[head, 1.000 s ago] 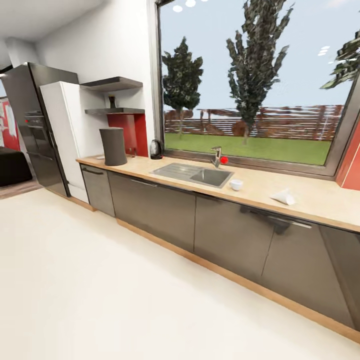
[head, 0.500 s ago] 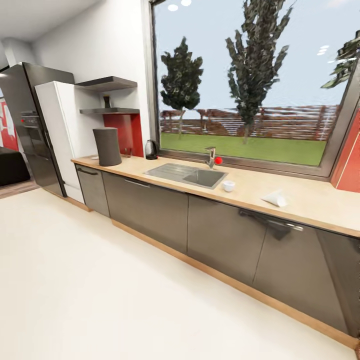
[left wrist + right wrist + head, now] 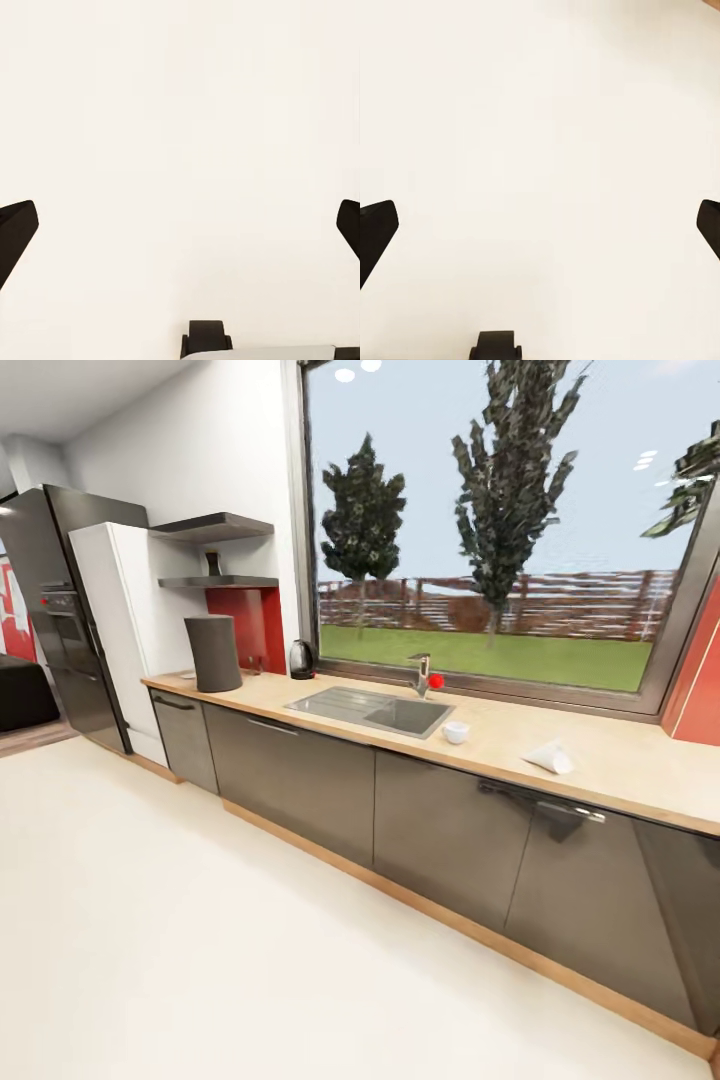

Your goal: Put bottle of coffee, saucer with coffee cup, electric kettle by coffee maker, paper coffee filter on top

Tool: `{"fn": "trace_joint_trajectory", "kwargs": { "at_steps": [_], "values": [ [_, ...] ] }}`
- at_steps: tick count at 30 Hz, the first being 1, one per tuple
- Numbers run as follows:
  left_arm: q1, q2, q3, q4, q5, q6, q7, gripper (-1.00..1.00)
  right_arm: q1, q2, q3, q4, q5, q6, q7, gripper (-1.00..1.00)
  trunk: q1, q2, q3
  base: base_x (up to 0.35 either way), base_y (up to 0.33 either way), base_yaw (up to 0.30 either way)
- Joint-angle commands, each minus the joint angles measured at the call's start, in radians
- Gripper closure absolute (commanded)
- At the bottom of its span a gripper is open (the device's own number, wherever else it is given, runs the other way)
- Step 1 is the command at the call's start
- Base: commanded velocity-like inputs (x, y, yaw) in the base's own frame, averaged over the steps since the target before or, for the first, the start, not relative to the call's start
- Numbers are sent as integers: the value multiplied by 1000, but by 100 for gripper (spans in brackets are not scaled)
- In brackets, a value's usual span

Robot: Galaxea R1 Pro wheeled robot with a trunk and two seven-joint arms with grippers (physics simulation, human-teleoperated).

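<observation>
On the table [image 3: 620,760], one coffee maker [image 3: 213,653], one electric kettle [image 3: 302,659], one coffee cup [image 3: 456,732] and one paper coffee filter [image 3: 549,757], lying flat, are seen; both grippers' fingers [image 3: 16,232] [image 3: 376,229] are spread wide, empty.

No legible text, label, brand, number or sign appears in any view. The bottle [image 3: 212,563] on the far left shelf [image 3: 222,582] is too small for any label to be read. The coffee maker [image 3: 213,653] and kettle [image 3: 302,659] show no readable markings.
</observation>
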Motion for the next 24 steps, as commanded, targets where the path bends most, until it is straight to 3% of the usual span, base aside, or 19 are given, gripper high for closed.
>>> {"fn": "trace_joint_trajectory", "kwargs": {
  "at_steps": [1, 11, 24],
  "values": [
    [0, 0, 0, -1, 0, -2, 0, -100, 0, 0, 0, 1, 0, -3, 0, -100, 0, 0, -1, 61, 0, 0],
    [0, 0, 0, -1, 0, -2, 0, -100, 0, 0, 0, 1, 0, -3, 0, -100, 0, 0, -1, 52, 5, 0],
    [0, 0, 0, -1, 0, -2, 0, -100, -1, 0, 0, 1, 0, -3, 0, -100, 0, 0, -1, 203, 131, 0]
  ]
}}
